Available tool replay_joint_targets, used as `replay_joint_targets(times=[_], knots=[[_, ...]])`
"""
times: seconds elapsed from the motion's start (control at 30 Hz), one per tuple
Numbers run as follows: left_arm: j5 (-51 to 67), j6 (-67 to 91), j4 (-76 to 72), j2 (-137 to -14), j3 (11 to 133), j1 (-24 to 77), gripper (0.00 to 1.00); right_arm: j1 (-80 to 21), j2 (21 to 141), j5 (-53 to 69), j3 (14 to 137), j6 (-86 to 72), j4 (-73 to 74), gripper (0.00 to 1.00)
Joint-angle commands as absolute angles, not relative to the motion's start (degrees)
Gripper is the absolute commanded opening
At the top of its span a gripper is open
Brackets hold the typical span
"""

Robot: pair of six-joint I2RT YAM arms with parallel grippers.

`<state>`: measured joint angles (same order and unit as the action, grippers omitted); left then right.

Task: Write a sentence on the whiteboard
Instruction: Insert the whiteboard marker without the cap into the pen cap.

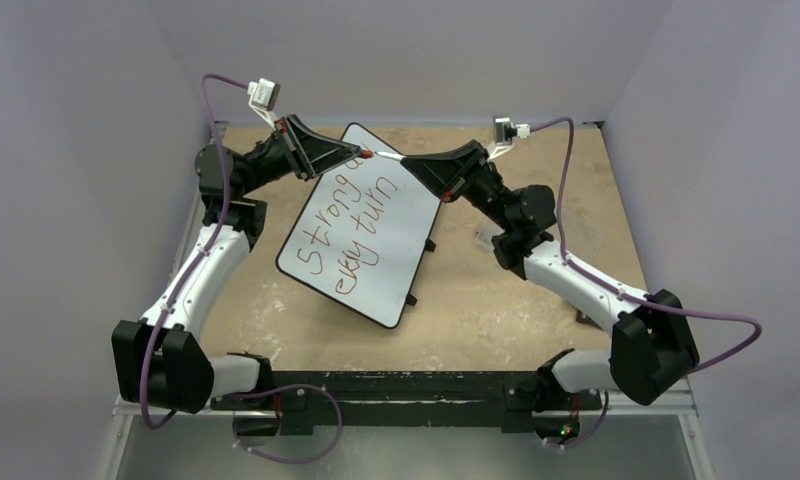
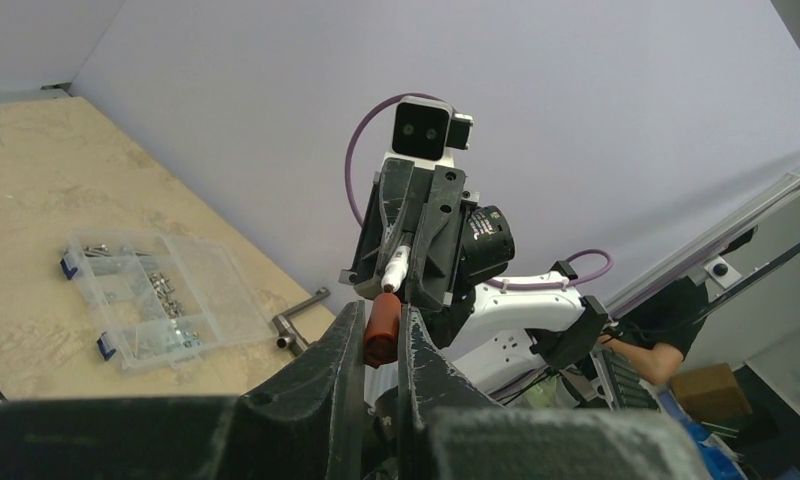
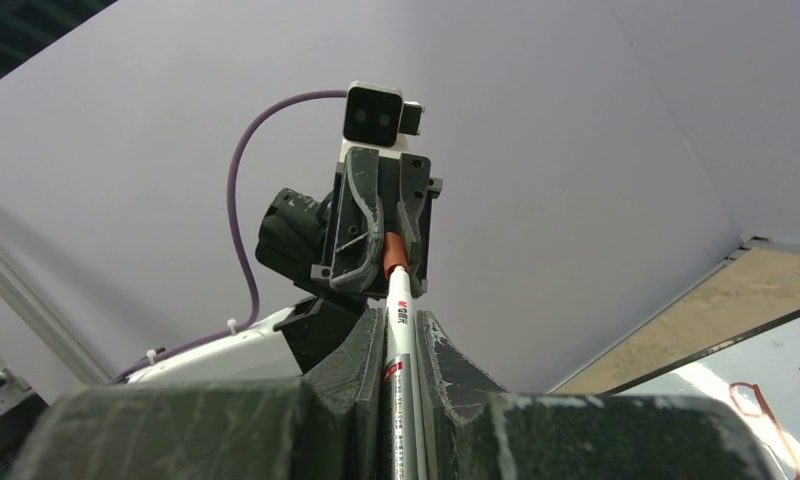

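Note:
The whiteboard (image 1: 401, 225) lies tilted at the table's middle, propped on small black feet. The sentence (image 1: 359, 240) runs in reddish-brown slanted lines reading roughly "strong" and "every turn". Both grippers meet tip to tip above the board's far corner. My left gripper (image 1: 356, 154) (image 2: 380, 312) is shut on a red marker cap (image 2: 381, 330). My right gripper (image 1: 408, 162) (image 3: 401, 318) is shut on the slim white marker (image 3: 400, 345), whose end meets the cap (image 3: 394, 255). A board corner with red strokes shows in the right wrist view (image 3: 776, 385).
A clear plastic box of metal bits (image 2: 151, 300) and a metal L-shaped key (image 2: 301, 318) lie on the wooden table to the right of the board. Purple-grey walls close in the back and both sides. A dark rail runs along the near edge (image 1: 416, 390).

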<state>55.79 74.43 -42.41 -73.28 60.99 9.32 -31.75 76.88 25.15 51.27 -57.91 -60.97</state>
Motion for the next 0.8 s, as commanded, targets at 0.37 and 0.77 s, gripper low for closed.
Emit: replay_joint_targets(times=[0.37, 0.77], knots=[[55.98, 76.48, -48.25, -73.71, 60.3, 8.79, 0.0, -31.72, 77.96, 26.43, 53.87, -59.07, -64.43, 0.0], [55.9, 77.31, -49.29, -74.06, 60.03, 8.79, 0.0, -31.73, 78.75, 26.53, 53.85, -59.83, -65.33, 0.0]])
